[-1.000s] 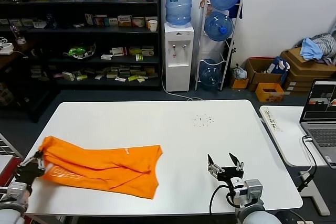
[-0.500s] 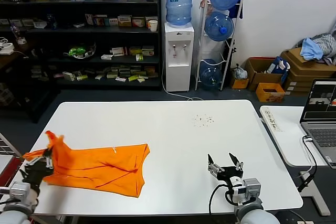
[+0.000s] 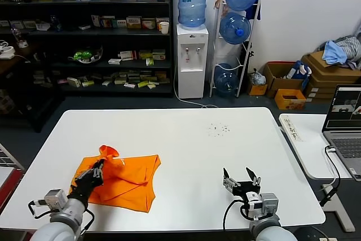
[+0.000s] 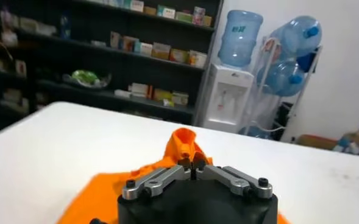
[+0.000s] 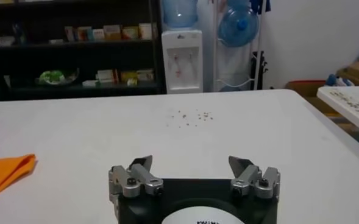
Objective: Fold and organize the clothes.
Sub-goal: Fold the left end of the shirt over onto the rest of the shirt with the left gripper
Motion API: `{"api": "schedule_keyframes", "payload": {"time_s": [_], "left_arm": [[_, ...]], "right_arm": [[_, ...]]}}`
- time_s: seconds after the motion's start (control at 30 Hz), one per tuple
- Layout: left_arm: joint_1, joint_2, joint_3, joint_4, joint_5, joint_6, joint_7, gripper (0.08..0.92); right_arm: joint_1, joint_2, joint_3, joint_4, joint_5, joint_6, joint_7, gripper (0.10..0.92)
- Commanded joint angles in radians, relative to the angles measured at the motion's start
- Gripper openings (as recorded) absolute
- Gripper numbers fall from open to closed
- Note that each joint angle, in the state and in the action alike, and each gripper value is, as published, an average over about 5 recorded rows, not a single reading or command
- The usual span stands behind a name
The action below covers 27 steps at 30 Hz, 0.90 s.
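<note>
The clothes are one bright orange T-shirt (image 3: 127, 179), bunched and partly folded over itself on the left front part of the white table (image 3: 186, 139). My left gripper (image 3: 99, 165) is shut on a raised fold of the shirt's left part, lifting a small peak of orange fabric (image 4: 185, 141) above the table. In the left wrist view the gripper (image 4: 192, 161) pinches that fabric between closed fingertips. My right gripper (image 3: 241, 176) waits open near the front right of the table, holding nothing. In its own view the right gripper (image 5: 191, 162) stands over bare table, with a corner of the shirt (image 5: 5, 171) far off.
A second white table with a laptop (image 3: 343, 122) stands at the right. Behind the table are dark shelves (image 3: 84, 32), a water dispenser (image 3: 192, 49) and a bottle rack (image 3: 236, 38). Small dark specks (image 3: 218, 129) lie on the table's far right.
My left gripper has carried the shirt's left edge rightward and over the rest of it, so the shirt now lies shorter and doubled. The right arm has stayed still.
</note>
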Motion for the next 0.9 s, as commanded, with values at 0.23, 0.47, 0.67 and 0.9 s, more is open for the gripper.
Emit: {"api": "schedule_keyframes", "payload": {"time_s": [0.23, 0.47, 0.67, 0.9], "left_arm": [[-0.068, -0.095, 0.141, -0.018, -0.026, 0.034, -0.037, 0.101], [-0.059, -0.114, 0.151, -0.006, -0.006, 0.031, -0.020, 0.101], [-0.050, -0.123, 0.152, -0.020, -0.014, 0.029, 0.000, 0.176], [-0.026, -0.119, 0.138, -0.077, -0.042, 0.042, -0.009, 0.374]], "right_arm": [[0.007, 0.015, -0.005, -0.008, 0.001, -0.002, 0.004, 0.823], [0.014, 0.016, -0.008, -0.013, 0.003, -0.002, 0.005, 0.823], [0.020, 0.019, -0.014, -0.017, 0.003, -0.003, 0.005, 0.823], [0.025, 0.023, -0.020, -0.023, 0.003, -0.003, 0.006, 0.823]]}}
